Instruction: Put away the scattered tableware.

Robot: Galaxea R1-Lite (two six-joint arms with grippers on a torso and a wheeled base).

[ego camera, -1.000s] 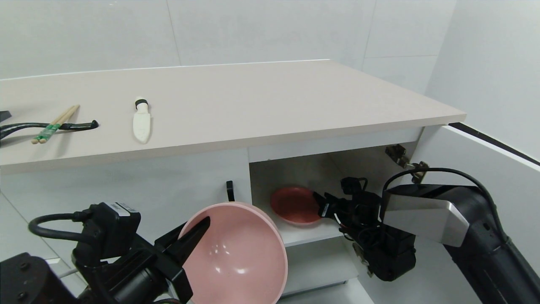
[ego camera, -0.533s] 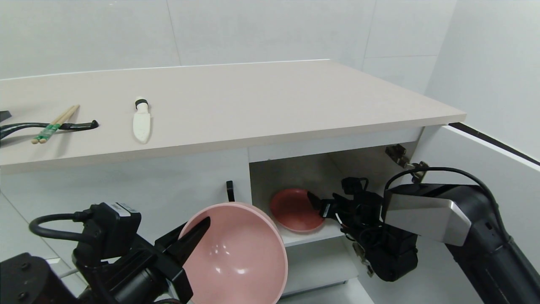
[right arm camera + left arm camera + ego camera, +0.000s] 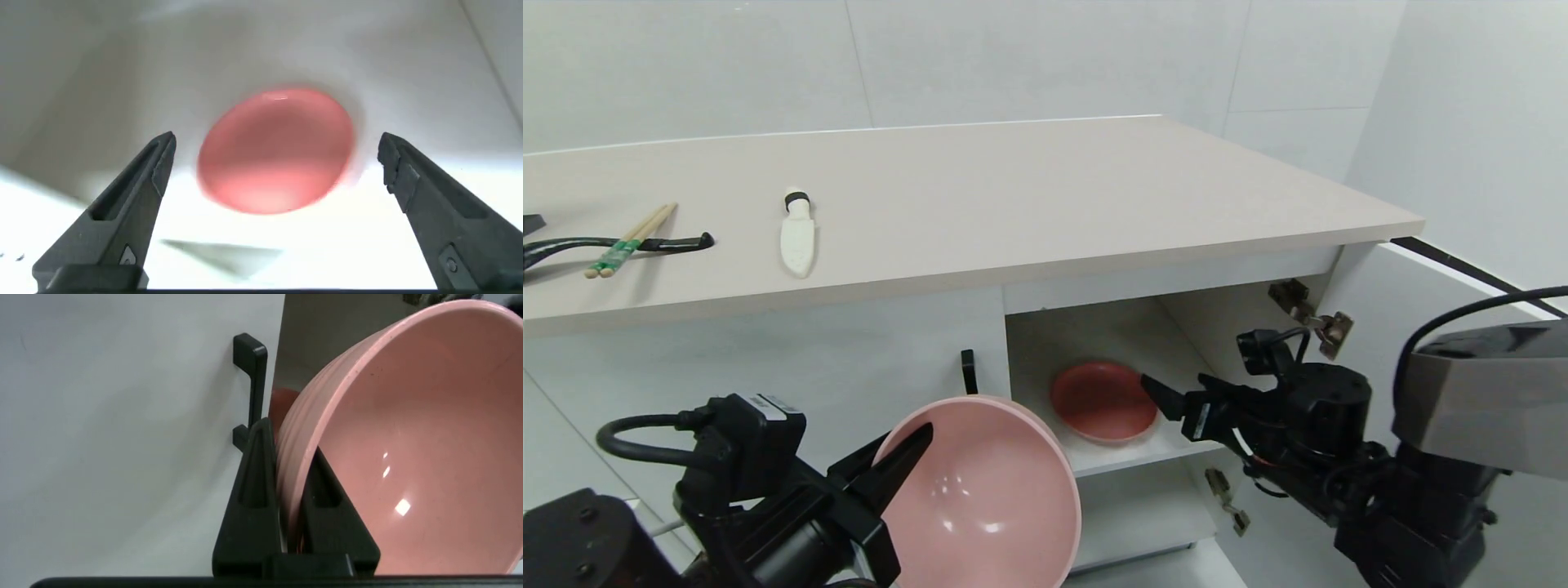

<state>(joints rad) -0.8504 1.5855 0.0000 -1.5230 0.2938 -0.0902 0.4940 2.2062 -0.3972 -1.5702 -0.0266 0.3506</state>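
Observation:
My left gripper [image 3: 894,465] is shut on the rim of a large pink bowl [image 3: 984,494], held tilted low in front of the closed cabinet door; the left wrist view has its fingers [image 3: 260,469] pinching the pink bowl [image 3: 400,441] wall. A red plate [image 3: 1104,402] lies on the shelf inside the open cabinet. My right gripper [image 3: 1168,398] is open just outside the cabinet mouth, right of the plate and apart from it. In the right wrist view the red plate [image 3: 278,151] lies ahead between the spread fingers [image 3: 135,204]. On the countertop lie chopsticks [image 3: 629,239] and a cream-coloured utensil [image 3: 797,233].
A black-handled tool [image 3: 613,242] lies under the chopsticks at the counter's left. The cabinet door [image 3: 1437,302] stands swung open at the right, with hinges [image 3: 1311,314] on the frame. A black handle [image 3: 968,369] is on the closed door beside the opening.
My right gripper has let go of the red plate and drawn back out of the cabinet to the right. The plate stays on the shelf. The left arm and bowl barely moved.

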